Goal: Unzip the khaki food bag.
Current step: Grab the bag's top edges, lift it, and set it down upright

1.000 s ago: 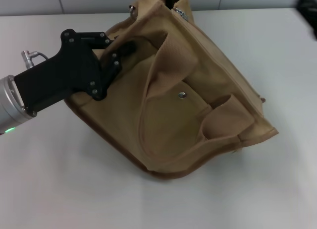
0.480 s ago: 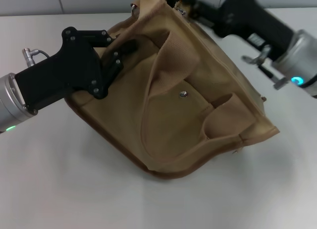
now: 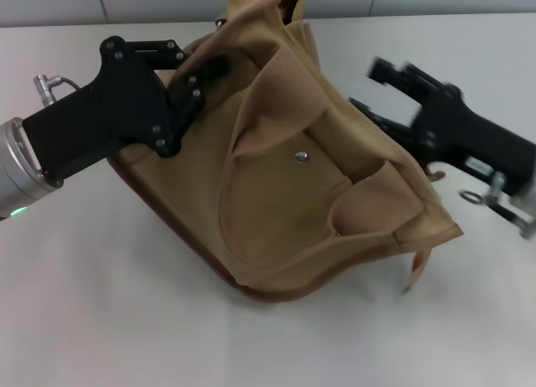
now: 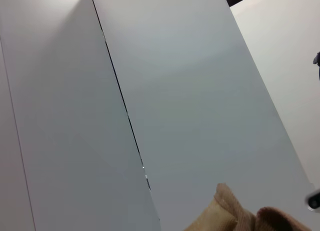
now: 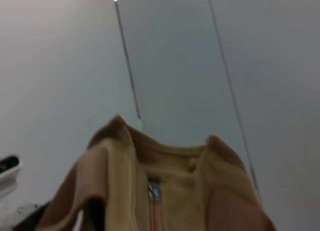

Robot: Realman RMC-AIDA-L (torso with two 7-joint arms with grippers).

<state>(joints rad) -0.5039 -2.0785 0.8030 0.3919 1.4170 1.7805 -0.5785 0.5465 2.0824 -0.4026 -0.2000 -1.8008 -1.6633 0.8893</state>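
The khaki food bag [image 3: 276, 194] lies tilted on the white table, its front pocket with a silver snap [image 3: 301, 157] facing up and two webbing handles draped over it. My left gripper [image 3: 201, 77] is shut on the bag's upper left side. My right gripper [image 3: 374, 91] is open, blurred, close beside the bag's right side. The right wrist view shows the bag's top [image 5: 165, 186] with the silver zipper pull [image 5: 154, 190]. The left wrist view shows only a scrap of tan fabric [image 4: 235, 216].
The white table [image 3: 100, 303] runs all round the bag. A grey panelled wall [image 3: 151, 2] stands behind the table's far edge. A loose tan strap end [image 3: 416, 270] hangs off the bag's lower right corner.
My right arm came in at the back right by the bag's top, then swung down to the bag's right side. The bag shifted slightly left and turned. My left gripper kept its hold.
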